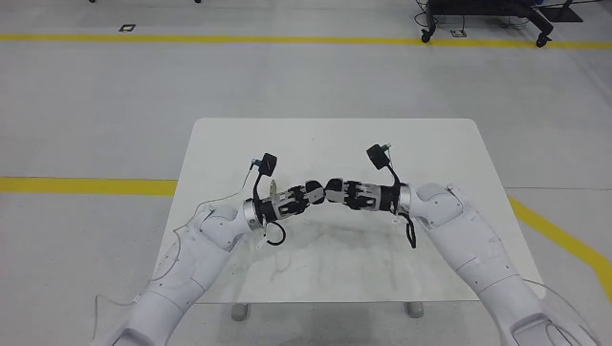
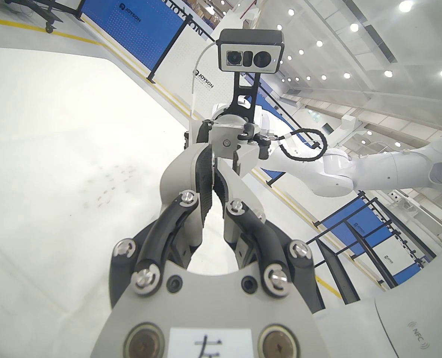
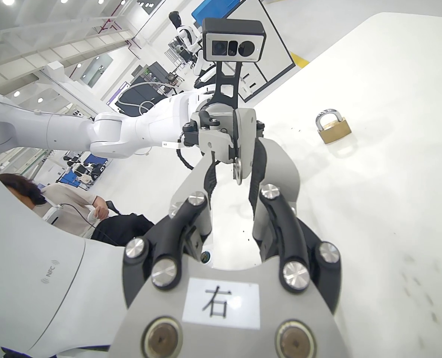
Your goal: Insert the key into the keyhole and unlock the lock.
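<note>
Left hand (image 2: 214, 167) pinches key (image 3: 237, 173), right hand (image 3: 235, 162) spread; right wrist view shows lock (image 3: 333, 127) on table (image 3: 392, 87).

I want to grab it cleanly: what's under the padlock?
Only the white table; the padlock rests directly on it. Its underside is hidden, so anything thin beneath cannot be seen.

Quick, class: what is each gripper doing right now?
Left gripper: shut on the key.
Right gripper: open, holding nothing.
</note>
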Controlling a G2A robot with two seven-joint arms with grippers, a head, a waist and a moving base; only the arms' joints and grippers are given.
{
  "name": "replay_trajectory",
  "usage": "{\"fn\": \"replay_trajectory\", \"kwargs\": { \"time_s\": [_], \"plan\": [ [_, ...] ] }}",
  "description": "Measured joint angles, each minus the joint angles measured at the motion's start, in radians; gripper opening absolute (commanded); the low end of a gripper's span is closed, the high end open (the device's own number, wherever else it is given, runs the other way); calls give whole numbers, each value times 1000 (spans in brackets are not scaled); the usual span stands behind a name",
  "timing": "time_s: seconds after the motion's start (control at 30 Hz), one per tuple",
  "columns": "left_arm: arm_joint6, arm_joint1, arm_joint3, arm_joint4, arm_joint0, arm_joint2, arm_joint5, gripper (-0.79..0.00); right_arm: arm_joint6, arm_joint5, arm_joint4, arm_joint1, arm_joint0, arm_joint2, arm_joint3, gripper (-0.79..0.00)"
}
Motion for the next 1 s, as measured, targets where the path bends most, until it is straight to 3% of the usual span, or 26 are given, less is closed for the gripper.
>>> {"fn": "replay_trajectory", "kwargs": {
  "time_s": [0.33,0.4,0.43,0.67,0.73,0.77,1.0],
  "plan": [
    [11,4,4,-8,-7,9,0,-785,-19,0,7,6,11,-9,24,-662],
    [12,5,4,-5,-8,10,0,-785,-21,-2,10,7,12,-11,25,-708],
    [13,6,4,-4,-8,11,0,-785,-21,-2,10,8,13,-12,25,-785],
    [24,10,7,7,-13,14,0,-760,-21,-3,14,11,17,-24,23,-785],
    [40,11,10,28,-14,11,0,-145,-25,-4,11,12,18,-25,23,-785],
    [49,11,11,37,-14,10,0,0,-30,-4,7,13,18,-24,24,-785],
    [121,18,0,86,-14,-2,0,0,-83,-34,-12,21,7,-6,25,-785]
  ]
}}
